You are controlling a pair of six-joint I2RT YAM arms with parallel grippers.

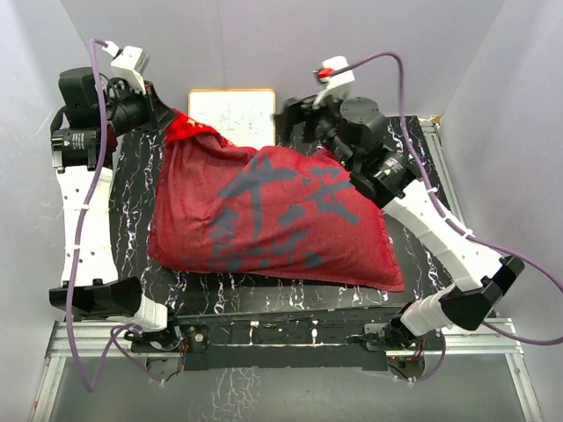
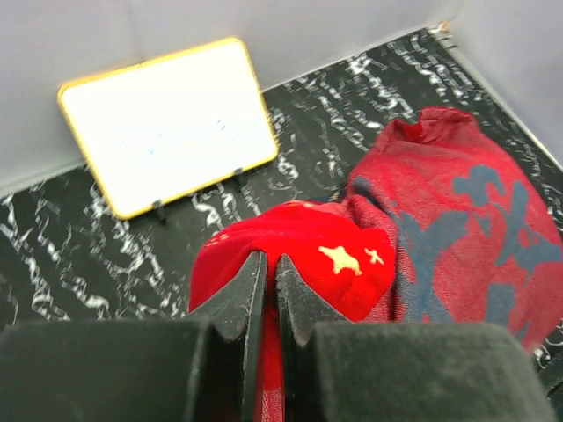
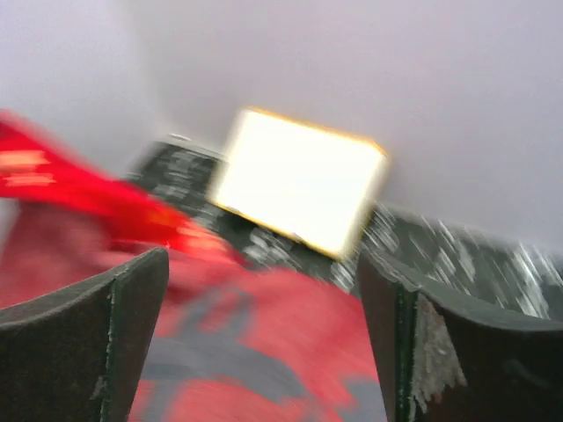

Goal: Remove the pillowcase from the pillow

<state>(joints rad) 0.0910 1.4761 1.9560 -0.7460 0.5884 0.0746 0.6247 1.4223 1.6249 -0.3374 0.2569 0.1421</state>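
Observation:
The pillowcase (image 1: 273, 215) lies across the black marbled table, dull dark red with bluish patches, bulging. A bright red fold with gold marks (image 2: 325, 259) is at its far left corner. My left gripper (image 2: 271, 264) is shut on that bright red fold and holds it up at the table's far left (image 1: 172, 123). My right gripper (image 3: 264, 281) is open and empty above the pillowcase's far right part (image 1: 295, 123); its view is blurred. The pillowcase also fills the lower part of the right wrist view (image 3: 264, 352). The off-white pillow is hidden.
A flat white board with a wood-coloured frame (image 1: 232, 112) leans against the back wall between the two grippers; it also shows in the left wrist view (image 2: 167, 123) and the right wrist view (image 3: 299, 180). Grey walls enclose the table on three sides.

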